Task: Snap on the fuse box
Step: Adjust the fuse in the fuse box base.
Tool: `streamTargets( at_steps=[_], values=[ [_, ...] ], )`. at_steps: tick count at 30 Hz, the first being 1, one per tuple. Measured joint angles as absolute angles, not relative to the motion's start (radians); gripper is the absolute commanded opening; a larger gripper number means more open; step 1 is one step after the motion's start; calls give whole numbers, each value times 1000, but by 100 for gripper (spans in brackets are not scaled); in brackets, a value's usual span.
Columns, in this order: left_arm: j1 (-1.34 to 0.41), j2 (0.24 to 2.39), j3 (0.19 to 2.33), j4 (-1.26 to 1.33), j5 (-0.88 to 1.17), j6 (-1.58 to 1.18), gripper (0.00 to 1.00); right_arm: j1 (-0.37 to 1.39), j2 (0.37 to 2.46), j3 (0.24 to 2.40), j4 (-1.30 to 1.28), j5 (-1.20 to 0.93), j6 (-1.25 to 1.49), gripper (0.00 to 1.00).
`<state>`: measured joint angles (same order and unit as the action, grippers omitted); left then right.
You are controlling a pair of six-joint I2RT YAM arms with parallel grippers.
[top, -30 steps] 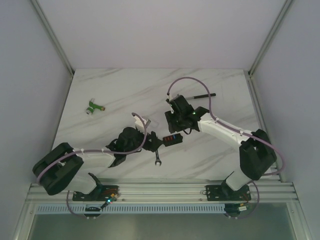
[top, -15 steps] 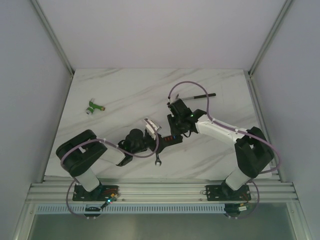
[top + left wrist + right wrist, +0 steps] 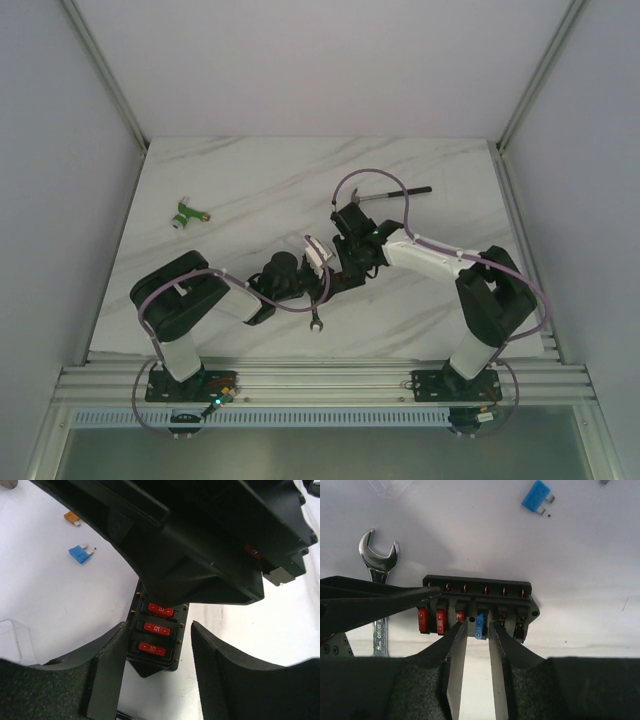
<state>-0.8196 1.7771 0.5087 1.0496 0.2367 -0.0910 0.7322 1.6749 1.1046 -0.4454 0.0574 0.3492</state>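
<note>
We see the marble table [image 3: 220,180] carrying everything. Our left gripper [image 3: 157,630] stands spread astride one end of the fuse box [image 3: 512,602], which lies flat mid-table just beside the wrench [image 3: 379,560]. Our right gripper [image 3: 477,626] is nearly pressed together around a seated blue fuse [image 3: 479,624]; we cannot tell whether it pinches. A clear cover [image 3: 15,640] and a loose blue fuse [image 3: 536,496] lie nearby.
</note>
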Motion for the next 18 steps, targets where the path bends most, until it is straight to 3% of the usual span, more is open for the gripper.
streamTargets(
  at_steps=[9,18],
  values=[
    [-820,1795,522,1040,246,-76,61,734,1707,1126,-474,75,345,22],
    [-823,1804,449,1149,220,-102,65,735,1729,1182,-531,94,316,26]
  ],
)
